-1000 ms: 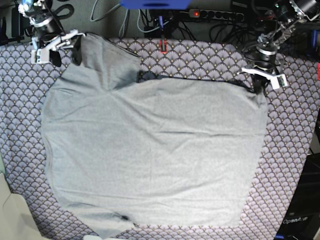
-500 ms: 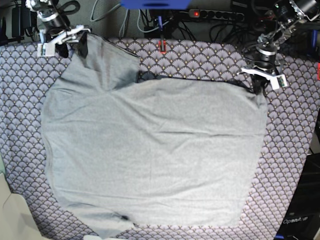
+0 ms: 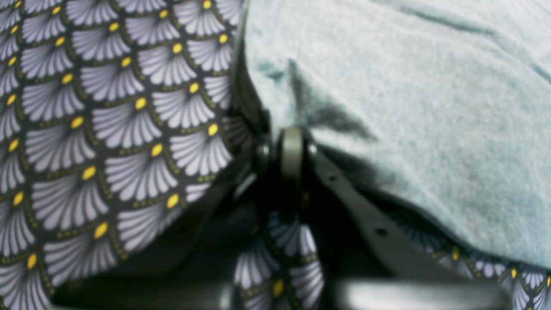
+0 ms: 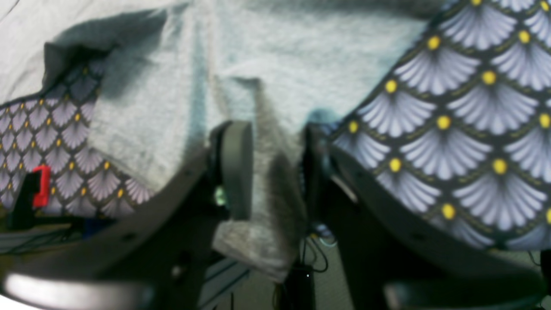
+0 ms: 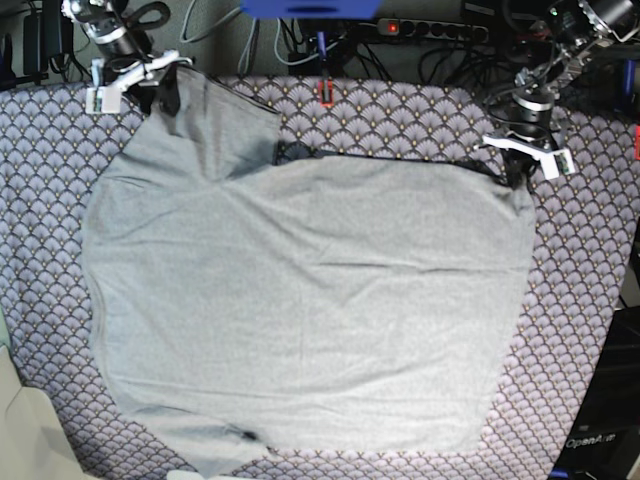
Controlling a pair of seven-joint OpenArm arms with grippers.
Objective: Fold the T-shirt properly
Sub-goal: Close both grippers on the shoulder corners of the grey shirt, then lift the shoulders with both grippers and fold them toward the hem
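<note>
The light grey T-shirt (image 5: pixel 300 300) lies spread flat on the scallop-patterned cloth (image 5: pixel 580 300), one sleeve pointing to the far left corner. My right gripper (image 5: pixel 160 92) is at that sleeve's far edge; in the right wrist view (image 4: pixel 273 168) its jaws stand around a bunched fold of the shirt (image 4: pixel 267 129), which fills the gap and hangs past the fingers. My left gripper (image 5: pixel 517 170) is at the shirt's far right corner; in the left wrist view (image 3: pixel 286 146) its jaws are together at the shirt's edge (image 3: pixel 409 107).
The patterned cloth's far edge runs just behind my right gripper. A small red clip (image 5: pixel 325 92) sits at that edge. Cables and a power strip (image 5: pixel 430 30) lie behind it. A pale object (image 5: pixel 30 440) stands at the near left corner.
My right gripper has moved back and to the right along the sleeve's far edge and its jaws have come closer together on the cloth. The left gripper and the shirt's body have not moved.
</note>
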